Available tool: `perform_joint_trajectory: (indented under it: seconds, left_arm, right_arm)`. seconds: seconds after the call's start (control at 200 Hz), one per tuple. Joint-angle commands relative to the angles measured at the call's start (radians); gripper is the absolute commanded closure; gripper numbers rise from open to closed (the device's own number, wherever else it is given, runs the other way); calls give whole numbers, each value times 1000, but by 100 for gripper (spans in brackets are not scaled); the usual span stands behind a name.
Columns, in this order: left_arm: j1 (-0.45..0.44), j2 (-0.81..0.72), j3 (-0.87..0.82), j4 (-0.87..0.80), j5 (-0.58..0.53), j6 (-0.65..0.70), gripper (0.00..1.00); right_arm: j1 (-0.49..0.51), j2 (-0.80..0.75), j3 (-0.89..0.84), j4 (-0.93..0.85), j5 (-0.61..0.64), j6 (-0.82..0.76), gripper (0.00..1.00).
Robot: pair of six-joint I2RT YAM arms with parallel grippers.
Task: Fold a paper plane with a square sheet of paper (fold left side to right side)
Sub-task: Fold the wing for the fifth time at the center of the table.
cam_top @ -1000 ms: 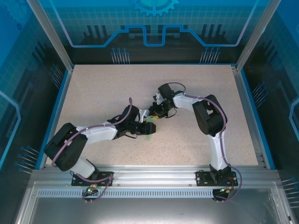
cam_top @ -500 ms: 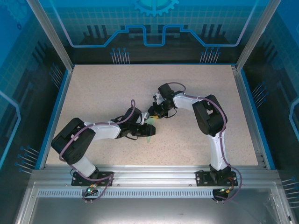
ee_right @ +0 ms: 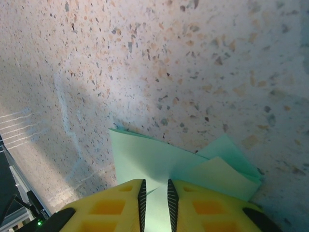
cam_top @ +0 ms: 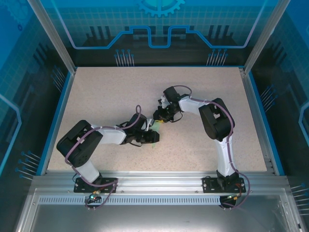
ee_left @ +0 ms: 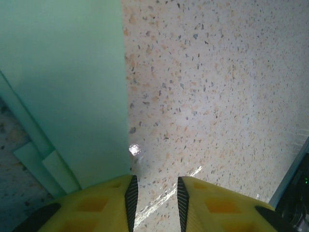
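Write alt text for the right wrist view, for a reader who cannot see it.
Folded pale mint-green paper lies on a speckled beige table, its layers fanning out at the right. Two yellow fingers of the right gripper overlap its lower edge, a narrow gap between them.

Matt paper (ee_left: 63, 87), glossy speckled tabletop (ee_left: 217, 96)

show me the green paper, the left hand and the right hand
green paper (ee_left: 63, 87), left wrist view, on its flat top layer
left hand (ee_left: 155, 193), left wrist view, midway between its yellow fingertips
right hand (ee_right: 155, 193), right wrist view, midway between its yellow fingertips
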Motion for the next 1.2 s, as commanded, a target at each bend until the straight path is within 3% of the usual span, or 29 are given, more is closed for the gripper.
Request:
perform_joint_trajectory:
  seconds: [0.0, 0.195, 0.4, 0.65, 1.05, 1.196]
  left_arm:
    - [-22, 27, -59, -60, -25, -10, 72]
    - [-24, 24, -93, -40, -45, -32, 83]
    - [-28, 25, -99, -44, -61, -33, 88]
    - [-31, 22, -108, -52, -78, -37, 90]
    - [-36, 24, -101, -58, -86, -33, 92]
    - [-36, 25, -103, -64, -90, -30, 93]
  right_arm:
    - [-14, -69, -35, -4, -14, -27, 81]
    - [-30, -237, -134, -27, -26, -74, 86]
    - [-7, -343, -318, 49, -81, -34, 87]
    - [60, -281, -362, 161, -106, 42, 86]
    - [93, -169, -288, 160, -94, 52, 86]
    - [90, -131, -239, 82, -22, 14, 86]
